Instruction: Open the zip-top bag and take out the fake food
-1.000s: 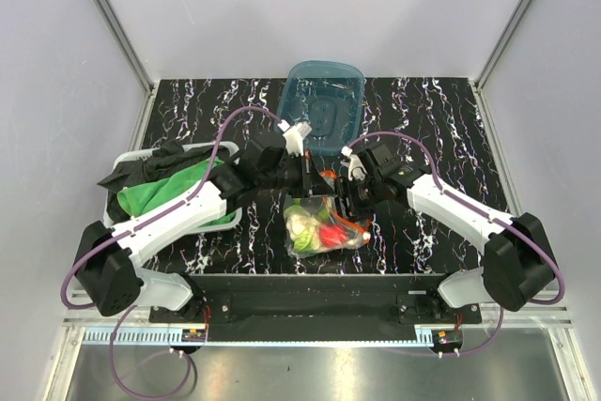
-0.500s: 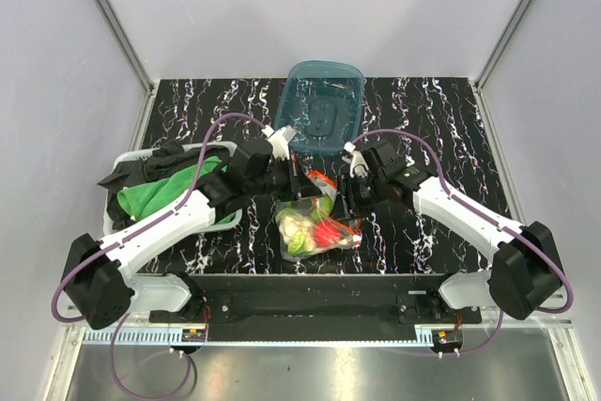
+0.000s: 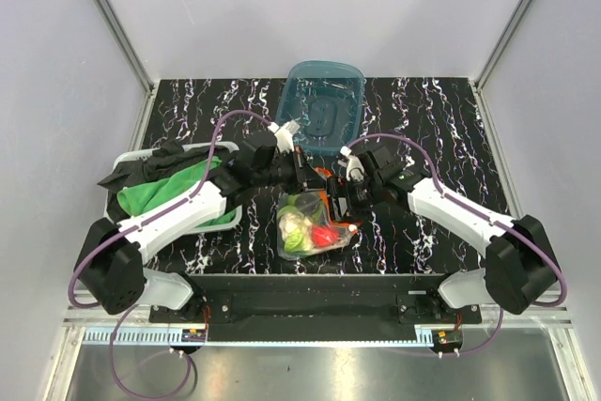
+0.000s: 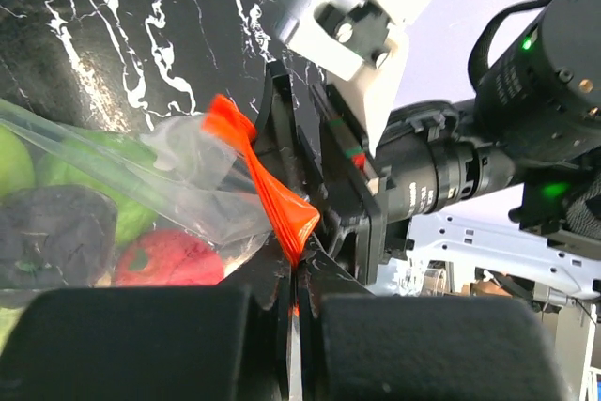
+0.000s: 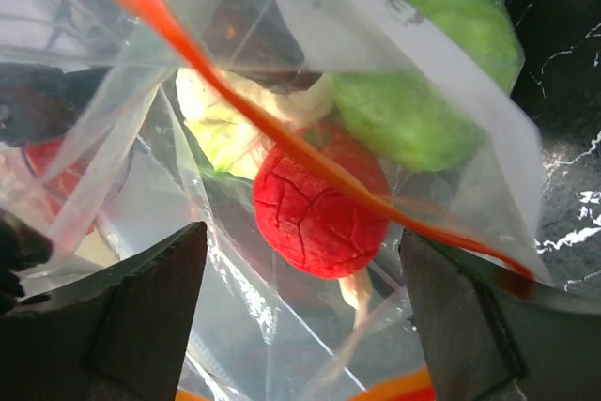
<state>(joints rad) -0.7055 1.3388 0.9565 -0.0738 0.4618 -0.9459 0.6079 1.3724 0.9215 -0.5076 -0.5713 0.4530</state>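
The zip-top bag (image 3: pixel 313 224) lies at the table's near centre, holding the fake food: green pieces (image 5: pixel 423 100), a red berry-like piece (image 5: pixel 319 208), cauliflower (image 5: pixel 221 119) and a dark piece (image 4: pixel 56 232). My left gripper (image 3: pixel 308 174) is shut on the bag's orange-red zip strip (image 4: pixel 282 204) at its far edge; in the left wrist view the jaws (image 4: pixel 296 274) pinch the strip's end. My right gripper (image 3: pixel 336 199) is open at the bag's right side. In the right wrist view its fingers (image 5: pixel 141 316) straddle the crinkled plastic and the berry, not closed on them.
A teal translucent tub (image 3: pixel 322 110) stands just behind the grippers. A white basket (image 3: pixel 127 159) with green cloth (image 3: pixel 164 194) and dark cloth sits at the left, under the left arm. The two grippers are close together, almost touching.
The bag's top edge has been held roughly in place by the left gripper. The right gripper has stayed about where it was, beside the bag.
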